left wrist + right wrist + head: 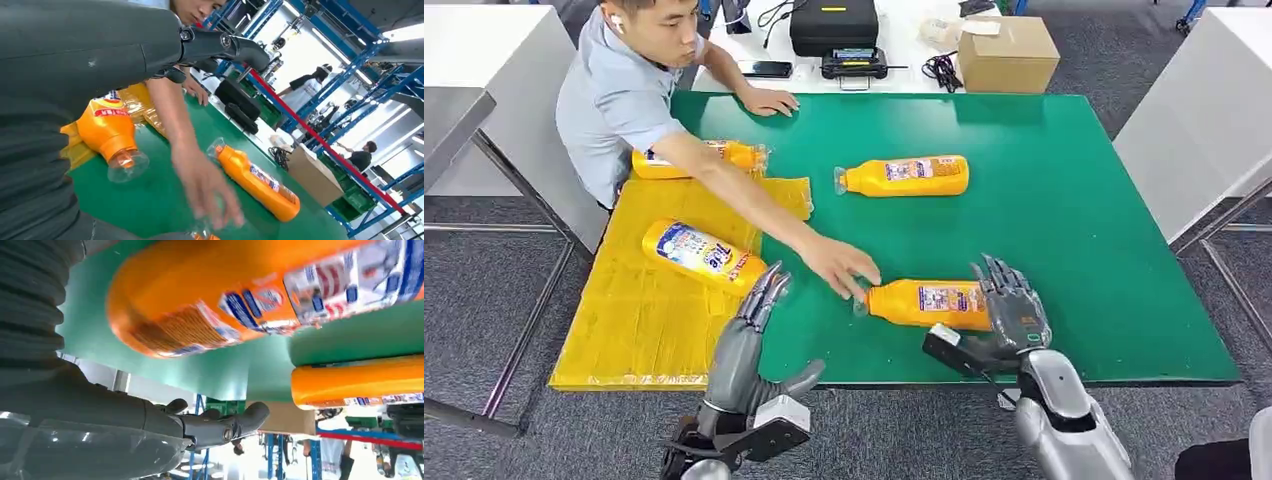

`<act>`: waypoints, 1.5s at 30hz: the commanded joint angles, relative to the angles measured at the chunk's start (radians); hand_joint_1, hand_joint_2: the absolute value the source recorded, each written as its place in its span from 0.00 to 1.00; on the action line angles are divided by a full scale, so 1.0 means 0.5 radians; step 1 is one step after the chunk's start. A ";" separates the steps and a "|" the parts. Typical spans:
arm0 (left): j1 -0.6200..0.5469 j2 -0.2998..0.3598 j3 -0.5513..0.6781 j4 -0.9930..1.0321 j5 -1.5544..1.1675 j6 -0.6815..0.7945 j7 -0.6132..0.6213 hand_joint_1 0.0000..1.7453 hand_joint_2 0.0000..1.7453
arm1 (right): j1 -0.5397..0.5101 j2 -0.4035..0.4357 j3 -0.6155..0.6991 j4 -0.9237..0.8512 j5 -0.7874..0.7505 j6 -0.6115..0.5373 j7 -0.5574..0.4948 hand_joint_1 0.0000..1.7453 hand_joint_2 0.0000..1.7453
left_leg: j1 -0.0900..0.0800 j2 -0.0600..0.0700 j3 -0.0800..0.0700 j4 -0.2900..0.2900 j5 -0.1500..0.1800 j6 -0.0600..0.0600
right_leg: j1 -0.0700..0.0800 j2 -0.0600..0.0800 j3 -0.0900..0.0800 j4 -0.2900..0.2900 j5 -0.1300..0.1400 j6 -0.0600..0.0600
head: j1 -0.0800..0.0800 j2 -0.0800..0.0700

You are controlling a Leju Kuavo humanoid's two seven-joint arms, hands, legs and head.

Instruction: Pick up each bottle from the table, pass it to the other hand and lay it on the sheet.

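Observation:
An orange bottle (929, 303) (240, 295) lies on its side near the front edge of the green table (1074, 220). A person's hand (844, 268) (205, 185) touches its cap end. My right hand (1014, 305) stands at the bottle's base with its fingers (220, 425) spread and nothing gripped. A second bottle (904, 176) (260, 182) (357, 382) lies mid-table. Two more bottles (702, 255) (664, 163) rest on the yellow sheet (624, 330) at the left. My left hand (749, 340) (75, 60) is open at the sheet's right edge, fingers straight.
The person leans in from the far left, their arm stretched across the sheet and table. Behind the green table, a white table holds a black case (834, 25), a cardboard box (1007, 55) and a phone (766, 69). White tables stand on both sides.

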 commanded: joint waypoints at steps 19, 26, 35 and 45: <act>-0.214 0.027 -0.152 0.318 0.073 0.028 -0.043 0.00 1.00 | -0.567 -0.058 0.230 0.943 -0.193 0.260 -0.038 0.00 1.00 | 0.002 0.001 0.009 0.000 -0.002 -0.003 | 0.003 0.000 0.010 -0.003 -0.001 -0.002 | 0.000 0.000; -0.236 0.034 -0.175 0.345 0.099 0.034 -0.061 0.00 1.00 | -0.546 -0.076 0.217 0.991 -0.341 0.303 -0.127 1.00 1.00 | 0.004 0.000 0.015 0.000 -0.004 -0.005 | 0.004 -0.001 0.016 -0.002 -0.002 -0.004 | 0.000 0.000; -0.267 0.038 -0.216 0.359 0.195 0.013 -0.123 0.00 1.00 | -0.522 -0.125 0.262 0.985 -0.475 0.355 -0.311 1.00 1.00 | 0.003 -0.003 0.016 -0.001 -0.002 -0.004 | 0.004 -0.004 0.017 -0.003 -0.002 -0.003 | 0.000 0.000; -0.214 -0.163 -0.025 0.436 1.469 -0.169 -0.437 0.00 1.00 | -0.188 -0.027 -0.100 0.516 -1.245 0.544 -0.707 1.00 1.00 | 0.004 -0.003 0.018 -0.002 -0.003 -0.004 | 0.005 -0.004 0.021 -0.005 -0.002 -0.004 | 0.000 0.000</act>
